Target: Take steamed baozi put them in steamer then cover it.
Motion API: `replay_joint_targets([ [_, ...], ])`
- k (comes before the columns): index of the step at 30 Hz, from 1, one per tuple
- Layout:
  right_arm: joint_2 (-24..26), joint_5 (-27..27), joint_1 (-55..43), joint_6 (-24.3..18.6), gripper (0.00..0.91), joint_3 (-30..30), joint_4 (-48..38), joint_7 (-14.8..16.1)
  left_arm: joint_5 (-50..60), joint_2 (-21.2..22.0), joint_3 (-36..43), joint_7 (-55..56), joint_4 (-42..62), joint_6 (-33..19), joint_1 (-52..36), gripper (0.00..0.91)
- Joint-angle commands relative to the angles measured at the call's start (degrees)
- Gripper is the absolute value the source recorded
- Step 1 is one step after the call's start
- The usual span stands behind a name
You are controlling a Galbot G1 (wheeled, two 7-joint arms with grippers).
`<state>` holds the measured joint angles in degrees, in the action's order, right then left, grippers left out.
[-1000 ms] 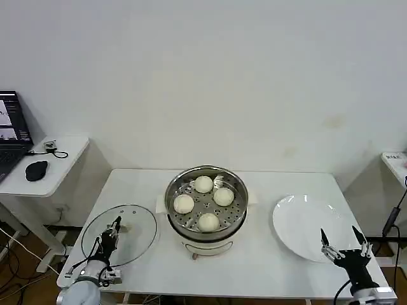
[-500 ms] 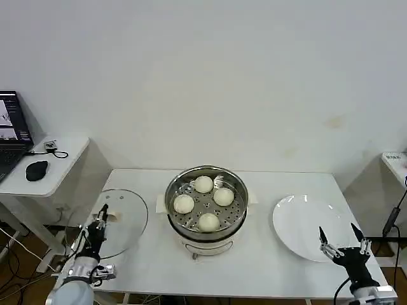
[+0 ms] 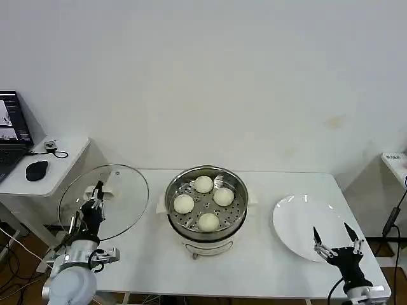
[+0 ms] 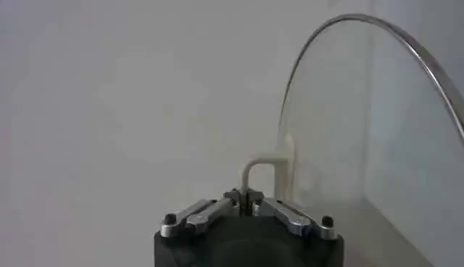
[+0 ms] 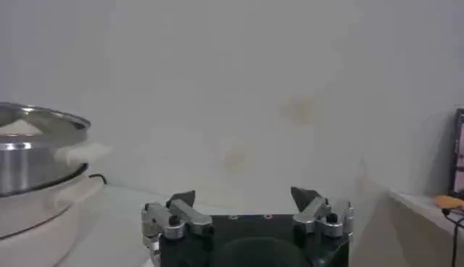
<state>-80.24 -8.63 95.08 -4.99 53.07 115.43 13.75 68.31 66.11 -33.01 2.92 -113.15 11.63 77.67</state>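
Two fingers (image 4: 217, 208) of the left gripper (image 3: 95, 198) are pinched together on the cream handle (image 4: 259, 173) of one round glass lid (image 3: 105, 202), which is held up and tilted over the left end of the white desk (image 3: 267, 260), beside the steamer and apart from it. In the left wrist view the lid's metal rim curves up past the gripper, with the handle caught between the closed tips.

Two fingers (image 5: 181, 199) of the right gripper (image 3: 332, 245) stand well apart, holding nothing, above the near edge of one flat white plate (image 3: 305, 222) on the desk's right side.

Four steamed baozi (image 3: 203, 184) sit on the perforated tray inside one steamer (image 3: 206, 206) at the middle of the desk, its top uncovered. They lie apart from each other: one at the back, one left, one right, one at the front.
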Motion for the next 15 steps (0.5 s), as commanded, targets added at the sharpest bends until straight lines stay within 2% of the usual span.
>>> replay_joint_targets([
  [1,-1.49,2.75,-0.36,-0.51,0.907,-1.34,0.09,0.01,3.77,0.16,11.54,-8.23,-6.12,7.55,-8.13,0.0],
  [7,-3.89,5.37,-1.24,-0.26,0.907,-3.61,-0.17,-0.11,9.64,6.31,20.39,-14.04,-3.93,11.51,-13.56,0.0],
  [15,-4.49,7.15,-1.54,-0.71,0.907,-4.41,-1.39,-0.2,18.79,16.0,26.14,-19.01,-1.06,12.57,-16.84,0.0],
])
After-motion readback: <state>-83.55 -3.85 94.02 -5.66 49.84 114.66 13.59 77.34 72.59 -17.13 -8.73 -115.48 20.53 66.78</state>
